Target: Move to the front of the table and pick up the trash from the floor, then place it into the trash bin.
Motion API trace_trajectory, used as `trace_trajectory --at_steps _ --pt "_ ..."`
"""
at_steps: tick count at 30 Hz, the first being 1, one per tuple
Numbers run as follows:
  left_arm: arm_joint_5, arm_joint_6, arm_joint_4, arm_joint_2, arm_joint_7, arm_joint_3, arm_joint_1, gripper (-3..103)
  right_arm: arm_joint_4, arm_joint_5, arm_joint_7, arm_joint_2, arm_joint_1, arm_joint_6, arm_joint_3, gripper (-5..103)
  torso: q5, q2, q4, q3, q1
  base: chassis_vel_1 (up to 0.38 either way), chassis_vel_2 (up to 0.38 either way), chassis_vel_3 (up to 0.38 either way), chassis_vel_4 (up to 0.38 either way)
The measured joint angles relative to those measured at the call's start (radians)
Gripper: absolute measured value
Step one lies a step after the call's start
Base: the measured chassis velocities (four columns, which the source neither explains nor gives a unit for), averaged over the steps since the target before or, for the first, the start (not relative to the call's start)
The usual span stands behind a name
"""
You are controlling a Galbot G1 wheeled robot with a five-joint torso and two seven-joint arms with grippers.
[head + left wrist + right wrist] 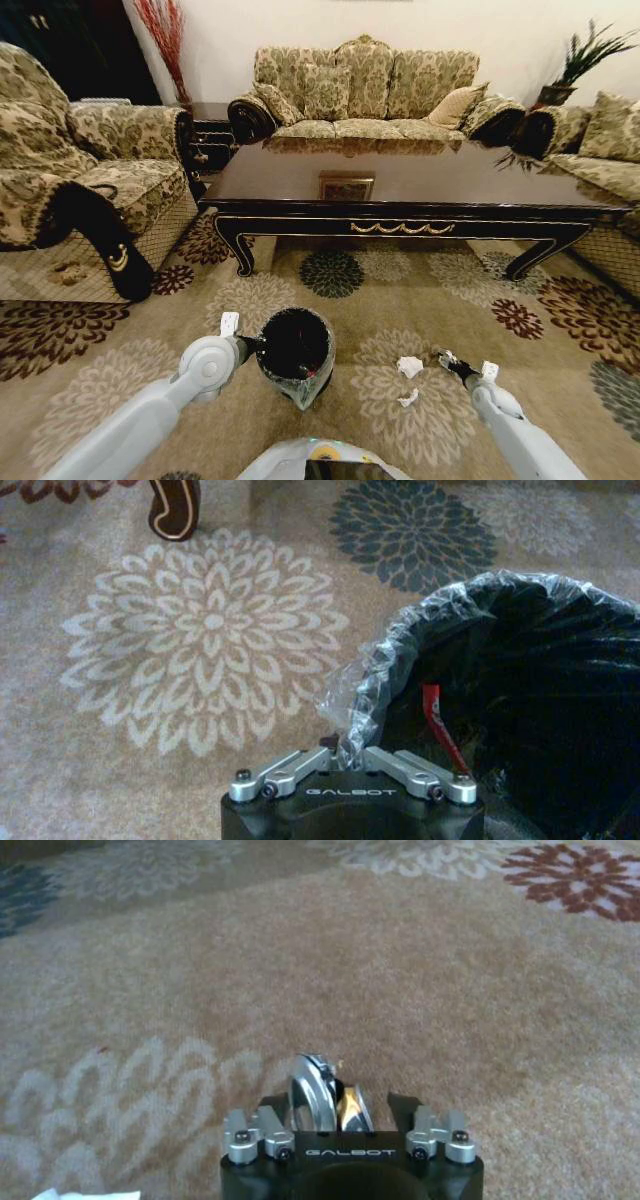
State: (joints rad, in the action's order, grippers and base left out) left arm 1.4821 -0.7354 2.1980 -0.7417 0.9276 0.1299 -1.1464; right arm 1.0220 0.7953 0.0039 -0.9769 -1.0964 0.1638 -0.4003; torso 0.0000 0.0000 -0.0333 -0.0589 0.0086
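Note:
The black trash bin [297, 348] with a clear liner stands on the floor [150, 330] in front of the dark table [450, 180] and leans a little. My left gripper [256, 343] is shut on the bin's rim and liner [345, 739]. A red wrapper [440, 720] lies inside the bin [530, 705]. Two crumpled white scraps of trash [410, 366] [408, 399] lie on the carpet right of the bin. My right gripper [441, 354] hovers low just right of the upper scrap, its fingers [312, 1091] apart with a silver and gold piece of trash between them. A white scrap [85, 1194] shows at that view's edge.
The table's curved legs [240, 255] [525, 262] stand beyond the bin. An armchair [70, 200] is on the left, a sofa [365, 90] behind the table, and another seat [610, 160] on the right. Open carpet [560, 330] lies to the right.

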Motion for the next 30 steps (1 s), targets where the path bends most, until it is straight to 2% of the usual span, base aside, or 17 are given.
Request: trace_trajectory --at_steps 1,2,5,7,8,11,19,22,24,25,28,29,30 --pt "-0.002 0.000 0.001 -0.002 0.000 0.001 -0.004 0 0.003 0.000 0.001 0.000 -0.003 0.001 0.000 65 0.0000 0.000 -0.0002 0.000 0.000 0.000 0.000 0.000 0.000" --pt "-0.002 0.000 0.001 -0.002 0.000 0.001 -0.004 0 0.003 0.000 0.001 0.000 -0.003 0.001 0.000 65 0.0000 0.000 -0.0002 0.000 0.000 0.000 0.000 0.000 0.000" --pt "-0.010 0.000 0.003 -0.006 0.000 0.001 -0.011 0 0.011 0.000 0.002 0.000 -0.014 0.001 -0.004 47 0.0000 0.000 0.0001 0.000 0.000 0.000 0.000 0.000 0.000" --pt "-0.013 0.000 0.003 -0.007 0.000 0.001 -0.013 0 0.014 0.000 0.003 0.000 -0.017 0.001 -0.006 47 0.0001 0.000 0.0001 0.000 0.000 0.000 0.000 0.000 0.000" --pt "-0.016 0.000 0.004 -0.008 0.000 0.001 -0.015 0 0.022 0.000 0.006 0.000 -0.025 0.003 -0.011 37 0.0001 0.000 0.0000 0.000 0.000 0.000 0.000 0.000 0.000" --pt "-0.019 0.000 0.007 -0.012 0.000 0.001 -0.020 0 0.041 0.001 0.012 0.000 -0.039 0.007 -0.019 32 0.0000 0.000 0.0000 0.000 0.000 0.000 0.000 0.000 0.000" --pt "-0.025 0.000 0.013 -0.016 -0.001 0.001 -0.028 0 0.131 0.011 0.024 0.012 -0.096 0.013 -0.053 32 0.0001 0.000 -0.0002 0.000 0.000 0.000 0.000 0.000 0.000" --pt "-0.027 0.000 0.013 -0.022 -0.001 -0.010 -0.023 0 0.227 0.031 0.035 0.026 -0.146 0.018 -0.076 32 0.0001 0.000 0.0001 0.000 0.000 0.000 0.000 0.000 0.000" --pt "-0.042 0.000 0.015 -0.025 0.000 -0.032 -0.011 0 0.349 0.042 0.037 0.047 -0.215 0.018 -0.105 32 0.0000 0.000 -0.0003 0.000 0.000 0.000 0.000 0.000 0.000" --pt "-0.042 0.000 0.015 -0.025 0.000 -0.032 -0.011 0 0.349 0.042 0.037 0.047 -0.215 0.018 -0.105 32 0.0000 0.000 -0.0003 0.000 0.000 0.000 0.000 0.000 0.000" --pt "-0.045 0.000 0.024 -0.033 0.004 -0.065 0.019 0 0.569 0.045 0.042 0.075 -0.319 0.012 -0.157 32 -0.0003 0.000 0.0001 0.000 0.000 0.000 0.000 0.000 0.000" --pt "-0.045 0.000 0.024 -0.033 0.004 -0.065 0.019 0 0.569 0.045 0.042 0.075 -0.319 0.012 -0.157 32 -0.0003 0.000 0.0001 0.000 0.000 0.000 0.000 0.000 0.000" --pt "-0.044 0.000 0.022 -0.035 0.007 -0.077 0.036 0 0.645 0.046 0.043 0.081 -0.349 0.012 -0.172 32 -0.0004 0.000 0.0001 0.000 0.000 0.000 0.000 0.000 0.000"
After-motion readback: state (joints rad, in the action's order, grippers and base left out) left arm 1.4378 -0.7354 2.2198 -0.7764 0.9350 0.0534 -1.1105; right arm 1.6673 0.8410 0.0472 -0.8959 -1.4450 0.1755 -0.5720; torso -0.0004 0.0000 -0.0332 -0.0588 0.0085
